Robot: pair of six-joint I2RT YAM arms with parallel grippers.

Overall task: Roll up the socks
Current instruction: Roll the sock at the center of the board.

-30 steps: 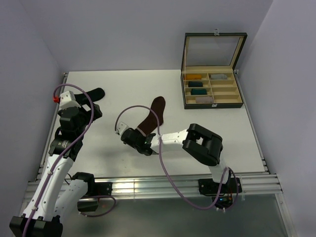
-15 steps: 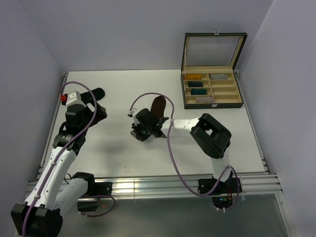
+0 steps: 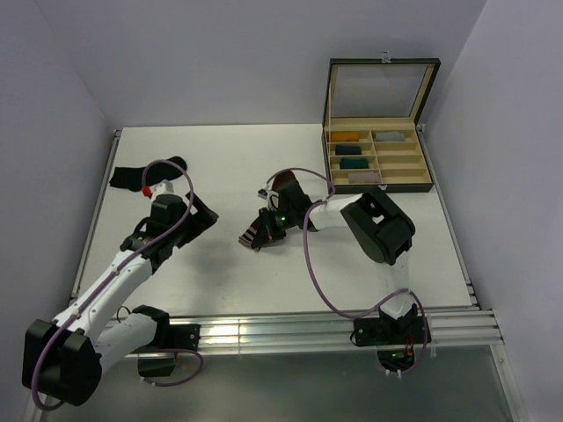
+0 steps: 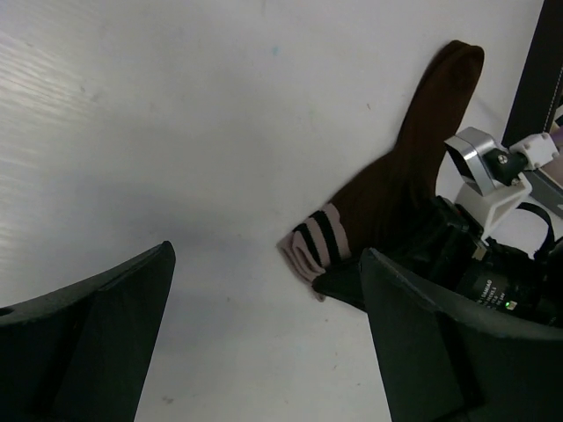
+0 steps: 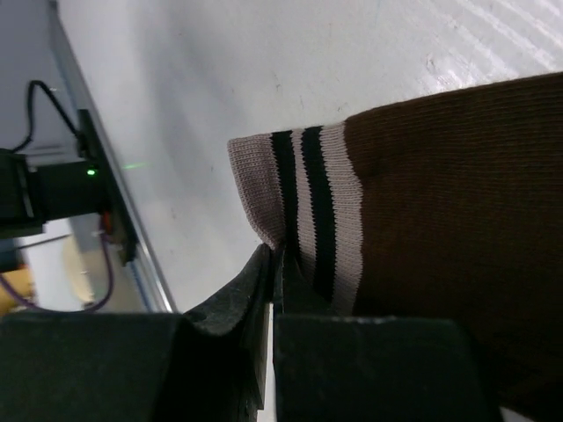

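The white desk [image 3: 229, 158] carries an open box [image 3: 380, 186] with compartments at its far right corner. The brown sock [image 3: 283, 186] lies near the middle of the desk, toe pointing away from the arms and striped cuff [image 5: 299, 176] towards them. The black sock [image 3: 126, 176] lies at the far left edge, well apart from the brown one. The right tool [image 5: 274, 264] is clamped together on the edge of that cuff. The left tool [image 4: 266, 255] hangs near the cuff on its left, fingers wide apart, holding nothing.
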